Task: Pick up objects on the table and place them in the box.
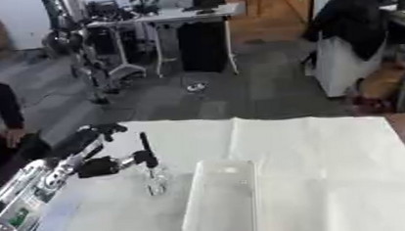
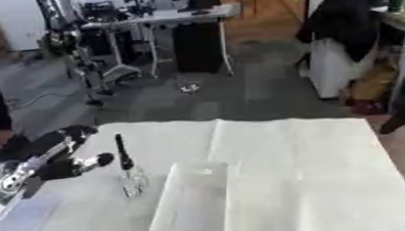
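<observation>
One hand works: the left hand, left of the box, is open beside a small clear object. It should grasp the object, lift clear of the rim, then release inside.

We cannot make out the small clear object standing by the left hand; it shows only as a pale, glassy blur under a black upper part, though the open fingers do not clasp it. The left arm is cut off by the lower left corner. The clear box runs past the bottom edge, its rim smeared into the white table. The right hand shows only in part, at the right edge of the right eye view.
</observation>
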